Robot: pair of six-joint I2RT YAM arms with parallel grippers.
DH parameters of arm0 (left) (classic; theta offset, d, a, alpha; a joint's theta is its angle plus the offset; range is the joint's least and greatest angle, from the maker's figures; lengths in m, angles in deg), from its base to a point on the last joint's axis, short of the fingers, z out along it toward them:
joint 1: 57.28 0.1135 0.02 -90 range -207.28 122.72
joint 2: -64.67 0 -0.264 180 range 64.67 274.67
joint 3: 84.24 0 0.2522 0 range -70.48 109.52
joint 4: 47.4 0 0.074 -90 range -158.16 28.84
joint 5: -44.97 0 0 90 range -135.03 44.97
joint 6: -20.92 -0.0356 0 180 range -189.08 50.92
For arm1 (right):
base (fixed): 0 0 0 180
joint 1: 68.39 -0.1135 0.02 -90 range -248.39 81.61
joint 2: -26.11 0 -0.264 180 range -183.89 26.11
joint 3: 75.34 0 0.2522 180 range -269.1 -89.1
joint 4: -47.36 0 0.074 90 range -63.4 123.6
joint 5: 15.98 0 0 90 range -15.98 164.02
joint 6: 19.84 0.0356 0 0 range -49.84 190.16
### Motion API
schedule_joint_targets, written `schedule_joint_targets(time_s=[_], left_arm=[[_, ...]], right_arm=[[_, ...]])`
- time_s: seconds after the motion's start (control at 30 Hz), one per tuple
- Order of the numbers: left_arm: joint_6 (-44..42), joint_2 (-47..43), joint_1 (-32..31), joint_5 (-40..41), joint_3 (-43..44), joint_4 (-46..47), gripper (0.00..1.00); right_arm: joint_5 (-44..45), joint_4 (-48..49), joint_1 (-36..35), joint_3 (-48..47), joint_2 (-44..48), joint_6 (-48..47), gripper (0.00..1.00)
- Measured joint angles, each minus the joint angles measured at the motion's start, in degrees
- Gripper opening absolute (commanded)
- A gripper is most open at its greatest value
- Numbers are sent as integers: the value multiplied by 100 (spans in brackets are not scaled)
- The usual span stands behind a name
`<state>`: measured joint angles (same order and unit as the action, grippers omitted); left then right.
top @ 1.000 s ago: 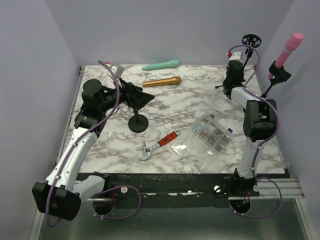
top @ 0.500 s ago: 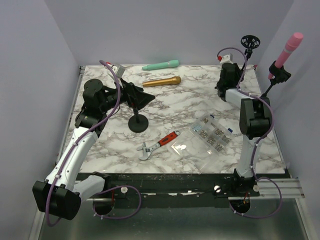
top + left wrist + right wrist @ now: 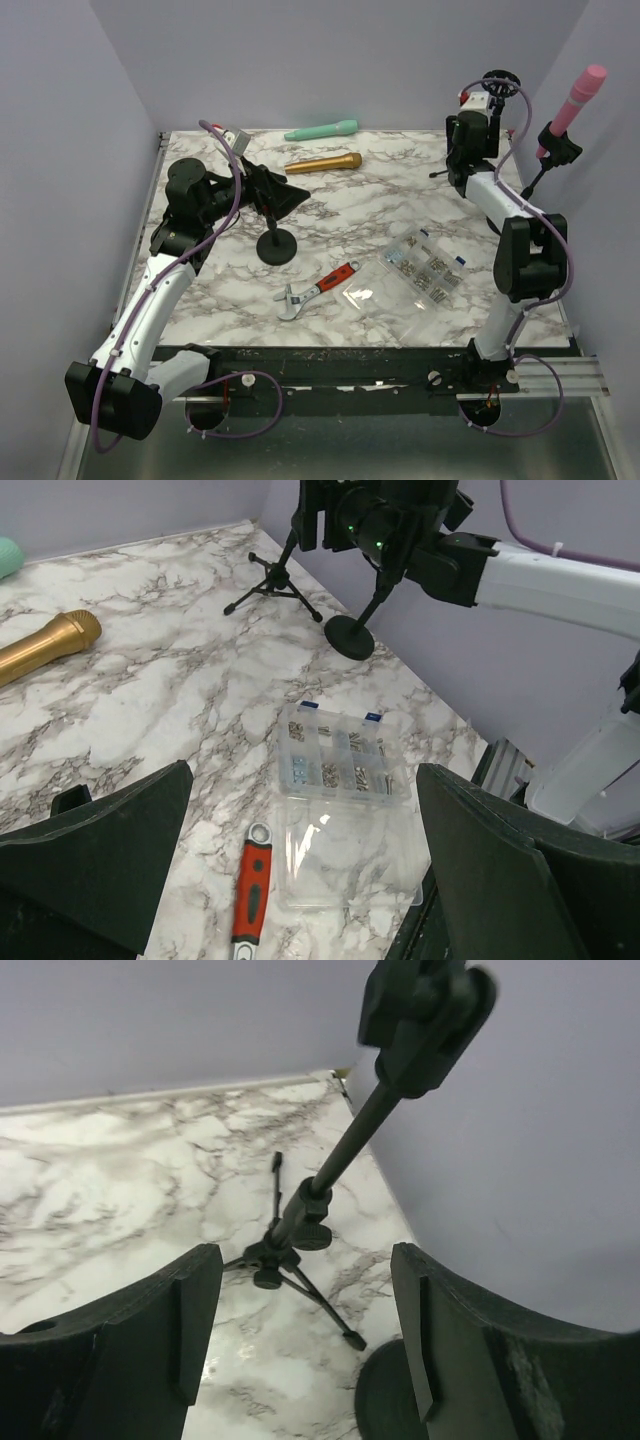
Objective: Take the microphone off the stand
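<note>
The pink microphone point(image 3: 579, 93) is seated at a tilt in the clip of its stand point(image 3: 556, 146), up and to the right of the right gripper and well apart from it. No part of the removal is judged done.

On the left, the left gripper point(image 3: 300, 775) is spread wide and nothing is held in it. A second stand point(image 3: 277, 246), with a round foot, is placed just beneath it in the top view; whether it is touched cannot be told. Beyond this gripper 2 loose microphones are laid flat on the table: a gold microphone point(image 3: 323, 162) and, further off, a green microphone point(image 3: 321, 130). A wrench point(image 3: 318, 290) and a parts box point(image 3: 422, 265) are seen ahead of its fingers.

The right gripper point(image 3: 300, 1252) is also spread wide and empty. A tripod stand point(image 3: 285, 1245) is framed straight ahead of it. The pink microphone is not shown in the right wrist view.

What is left, by this judgement: the right gripper is to be brought up to the microphone body, closed on it, and the microphone drawn out of the clip.
</note>
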<state>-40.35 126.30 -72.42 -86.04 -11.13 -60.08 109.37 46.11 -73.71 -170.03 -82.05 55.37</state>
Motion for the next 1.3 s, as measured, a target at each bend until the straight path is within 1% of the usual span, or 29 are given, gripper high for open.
schedule_joint_targets(time_s=[0.13, 0.27, 0.33, 0.43, 0.63, 0.77, 0.83, 0.9, 1.03, 1.3], left_arm=[[0, 0, 0, 0, 0, 0, 99], [0, -2, 0, 0, 0, 0, 98], [0, -2, 0, 0, 0, 0, 99], [0, -2, 0, 0, 0, 2, 99], [2, -31, 0, 0, 0, 0, 99], [0, -39, 0, 0, 0, -2, 99], [-2, -39, 0, 0, 0, -4, 98], [-2, -39, 0, 0, 0, -7, 99], [-4, -39, 0, 0, 0, -15, 99], [-4, -39, 0, 0, 2, -35, 99]], right_arm=[[-428, -352, 0, -11, 487, 627, 78], [-708, -623, 0, -122, 879, 1023, 81], [-787, -723, 0, -369, 960, 1113, 81], [-907, -883, 13, -1012, 949, 1180, 81], [-1156, -1025, 157, -2675, 518, 1231, 83], [-1270, -1071, 299, -3462, -101, 1250, 83], [-1340, -1121, 343, -3694, -472, 1250, 83], [-1386, -1237, 382, -3823, -863, 1250, 83], [-1408, -1510, 393, -3731, -1384, 1287, 83], [-1412, -1539, 382, -3014, -1410, 1408, 81]])
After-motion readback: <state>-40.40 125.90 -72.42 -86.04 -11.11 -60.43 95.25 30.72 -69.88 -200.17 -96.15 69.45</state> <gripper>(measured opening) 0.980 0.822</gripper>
